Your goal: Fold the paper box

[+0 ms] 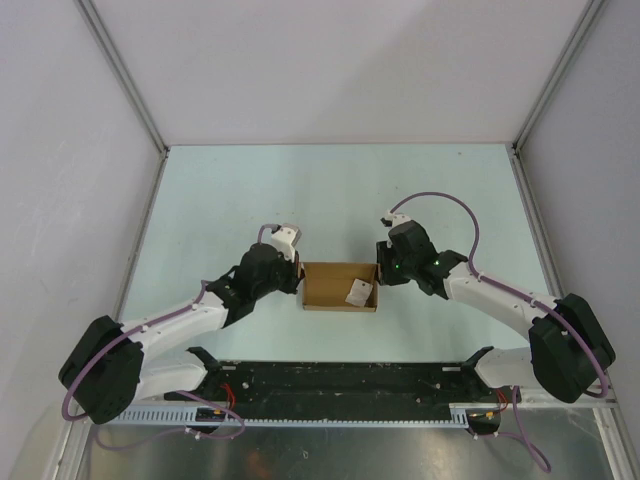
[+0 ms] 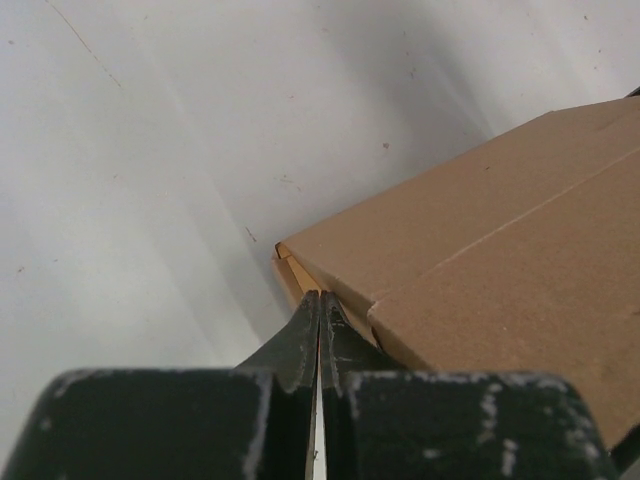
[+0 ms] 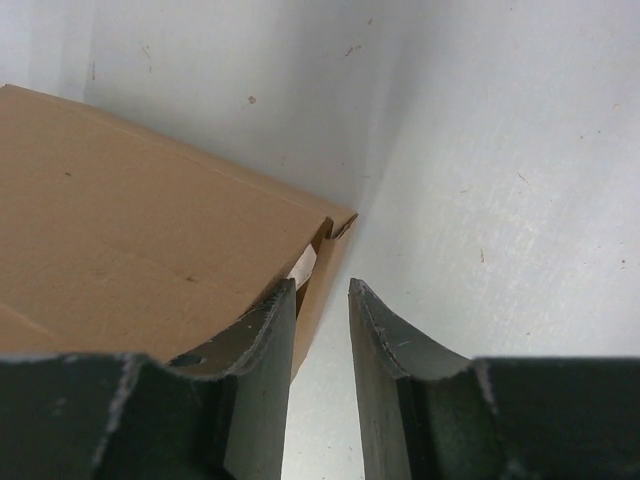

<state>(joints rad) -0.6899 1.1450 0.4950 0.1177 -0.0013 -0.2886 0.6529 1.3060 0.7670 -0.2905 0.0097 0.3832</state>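
The paper box (image 1: 335,283) is a tan open-topped tray in the middle of the table, between the two arms. My left gripper (image 1: 299,276) is at its left end. In the left wrist view this gripper (image 2: 320,298) is shut, with a thin strip of the paper box (image 2: 480,240) wall pinched between its fingers. My right gripper (image 1: 381,271) is at the box's right end. In the right wrist view it (image 3: 322,290) stands open, one finger (image 3: 270,330) over the paper box (image 3: 130,220) corner, the end wall just beside it, bare table in the gap.
A small white tag (image 1: 358,292) lies inside the box at its right. A black rail (image 1: 340,378) runs along the near edge between the arm bases. Grey walls with metal posts (image 1: 125,80) close in the pale table (image 1: 340,190).
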